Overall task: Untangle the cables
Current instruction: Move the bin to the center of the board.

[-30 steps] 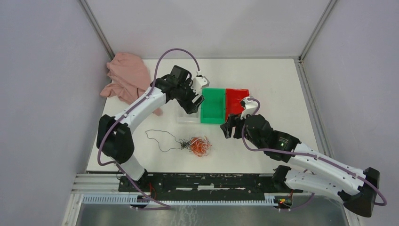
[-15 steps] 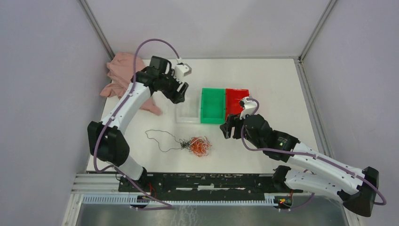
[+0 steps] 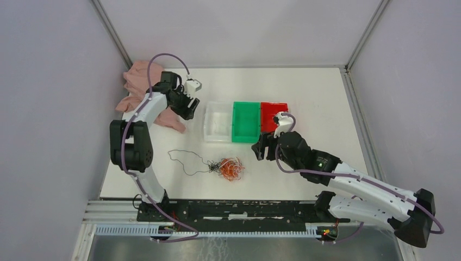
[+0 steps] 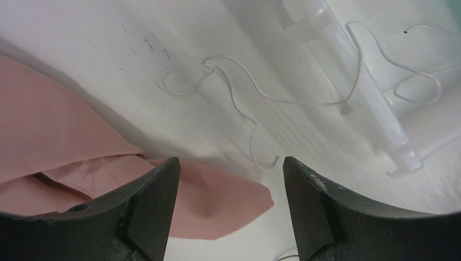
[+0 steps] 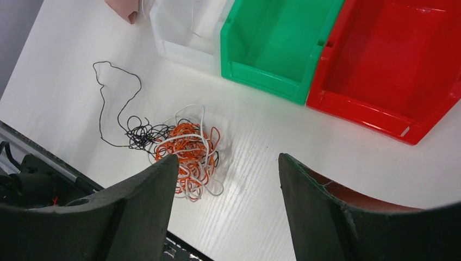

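Orange, black and white cables (image 3: 229,167) lie wadded near the near edge of the surface (image 3: 310,92). The left gripper (image 4: 228,168), jaws apart and empty, hangs by the pink cloth (image 4: 49,157). The right gripper (image 5: 225,163), likewise apart and empty, hangs beside the wad.

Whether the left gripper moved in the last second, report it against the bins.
Yes. The left gripper has swung left, off the clear bin beside the green bin, and now hangs open by the pink cloth.

Bright, even overhead light leaves only soft shadows on the white surface (image 3: 304,92), the top view sharp, both wrist views blurring at the near jaws.
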{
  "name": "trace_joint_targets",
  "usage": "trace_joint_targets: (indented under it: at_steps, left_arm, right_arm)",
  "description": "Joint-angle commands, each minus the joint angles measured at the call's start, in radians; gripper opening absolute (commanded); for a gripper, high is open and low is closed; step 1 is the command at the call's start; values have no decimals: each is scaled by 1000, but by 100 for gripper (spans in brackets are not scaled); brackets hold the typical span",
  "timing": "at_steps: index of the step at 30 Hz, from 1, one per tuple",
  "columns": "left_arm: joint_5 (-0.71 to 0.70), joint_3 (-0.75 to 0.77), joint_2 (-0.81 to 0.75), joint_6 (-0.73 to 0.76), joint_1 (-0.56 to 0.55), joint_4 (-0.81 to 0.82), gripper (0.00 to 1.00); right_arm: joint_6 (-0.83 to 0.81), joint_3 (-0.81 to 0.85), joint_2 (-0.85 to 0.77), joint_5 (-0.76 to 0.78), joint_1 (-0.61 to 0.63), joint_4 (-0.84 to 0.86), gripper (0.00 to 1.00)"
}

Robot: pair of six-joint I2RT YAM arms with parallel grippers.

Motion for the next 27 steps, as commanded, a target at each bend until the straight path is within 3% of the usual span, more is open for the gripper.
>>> trace_joint_targets:
  at_steps: [1, 14, 18, 23, 27]
  left_arm:
    - [-13, 8, 62, 93, 2, 106, 77]
    - [48, -38, 154, 182, 2, 133, 66]
    - [57, -41, 169, 202, 1, 104, 50]
    - [80, -33, 139, 191, 1, 88, 7]
    - [144, -19, 21, 155, 2, 71, 3]
  right_arm:
    - [18, -2, 17, -15, -4, 61, 74]
    - [15, -4, 32, -10, -5, 59, 73]
    - [16, -3, 35, -9, -6, 60, 71]
    - [23, -6, 36, -10, -8, 64, 67]
    - [27, -10, 36, -14, -8, 68, 64]
